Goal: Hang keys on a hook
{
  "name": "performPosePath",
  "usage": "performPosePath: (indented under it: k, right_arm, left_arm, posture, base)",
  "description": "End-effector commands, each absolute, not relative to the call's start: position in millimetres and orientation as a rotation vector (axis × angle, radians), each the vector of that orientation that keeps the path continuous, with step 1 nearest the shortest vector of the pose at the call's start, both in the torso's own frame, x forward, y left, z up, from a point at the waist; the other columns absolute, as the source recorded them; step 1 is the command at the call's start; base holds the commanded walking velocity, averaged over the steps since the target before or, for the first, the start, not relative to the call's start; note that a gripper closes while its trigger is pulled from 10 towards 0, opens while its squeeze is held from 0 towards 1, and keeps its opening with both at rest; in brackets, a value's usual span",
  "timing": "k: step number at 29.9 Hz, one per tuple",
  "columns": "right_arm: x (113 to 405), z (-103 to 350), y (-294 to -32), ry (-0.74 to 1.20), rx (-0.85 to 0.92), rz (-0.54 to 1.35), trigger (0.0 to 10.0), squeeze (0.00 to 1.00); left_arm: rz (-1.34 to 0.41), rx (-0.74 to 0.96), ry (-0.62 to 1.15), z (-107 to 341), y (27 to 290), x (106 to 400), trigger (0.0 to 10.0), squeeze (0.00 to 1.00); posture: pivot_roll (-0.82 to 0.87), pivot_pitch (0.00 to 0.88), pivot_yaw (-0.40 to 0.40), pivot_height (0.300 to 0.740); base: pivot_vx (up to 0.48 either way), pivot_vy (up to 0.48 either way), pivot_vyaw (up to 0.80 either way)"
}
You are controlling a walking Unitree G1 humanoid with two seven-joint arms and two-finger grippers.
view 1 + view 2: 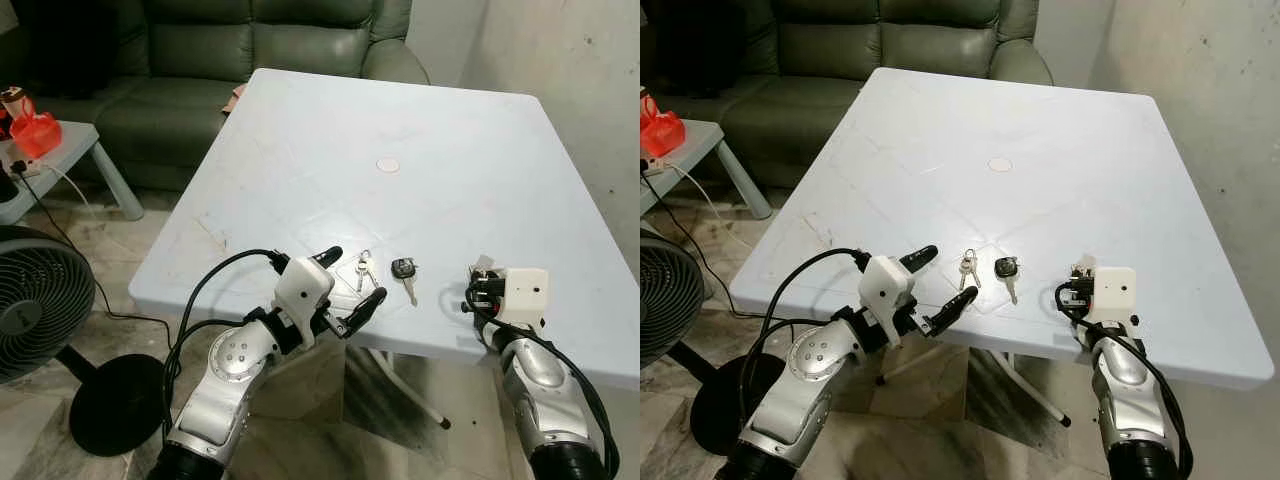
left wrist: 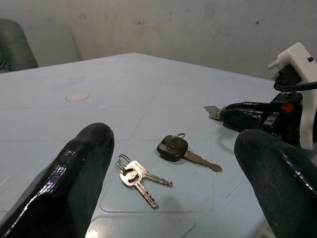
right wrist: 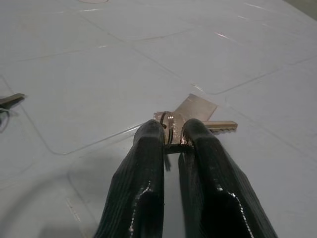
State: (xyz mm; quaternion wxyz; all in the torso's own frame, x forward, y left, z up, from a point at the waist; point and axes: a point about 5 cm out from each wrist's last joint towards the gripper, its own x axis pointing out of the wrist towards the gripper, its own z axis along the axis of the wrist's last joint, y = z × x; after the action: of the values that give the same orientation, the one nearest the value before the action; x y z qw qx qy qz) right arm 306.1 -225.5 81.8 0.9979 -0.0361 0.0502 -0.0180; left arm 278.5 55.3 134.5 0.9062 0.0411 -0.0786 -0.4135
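Observation:
On the white table, close to its front edge, lie a small bunch of silver keys and a key with a black head. My left gripper stands open just in front of the silver keys, with one finger on each side of them and not touching. To their right, my right gripper is shut on another bunch of keys, which rests low on the table with a flat metal tag sticking out past the fingertips.
A small round white disc lies mid-table. A green sofa stands behind the table. At the left are a low side table carrying a red object and a floor fan. A wall runs along the right.

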Motion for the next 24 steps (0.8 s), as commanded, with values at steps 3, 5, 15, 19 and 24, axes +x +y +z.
performPosePath:
  k: [3, 5, 15, 19, 24]
  right_arm:
    - [297, 64, -222, 0.185, -0.066, -0.018, 10.0, 0.00]
    - [297, 64, -223, 0.182, -0.063, -0.027, 0.1, 0.00]
    - [297, 71, -223, 0.157, -0.076, -0.019, 0.0, 0.00]
    - [296, 72, -223, 0.150, -0.079, -0.025, 0.0, 0.00]
    - [295, 76, -221, 0.142, -0.029, -0.037, 0.0, 0.00]
  left_arm:
    - [-0.854, 0.110, -0.175, 137, 55, 279, 10.0, 0.00]
    - [-0.850, 0.109, -0.175, 137, 55, 280, 10.0, 0.00]
    - [-0.853, 0.117, -0.185, 138, 54, 282, 10.0, 0.00]
    - [-0.858, 0.120, -0.188, 138, 53, 283, 10.0, 0.00]
    - [-0.854, 0.129, -0.190, 138, 52, 286, 10.0, 0.00]
  posture:
    - [-0.07, 0.117, 0.009, 0.727]
    - [-0.07, 0.117, 0.009, 0.727]
    - [-0.08, 0.094, 0.012, 0.727]
    - [-0.08, 0.088, 0.012, 0.727]
    - [-0.09, 0.081, 0.015, 0.727]
  base:
    - [0.000, 0.000, 0.00]
    - [0.000, 0.000, 0.00]
    - [0.000, 0.000, 0.00]
    - [0.000, 0.000, 0.00]
    - [0.000, 0.000, 0.00]
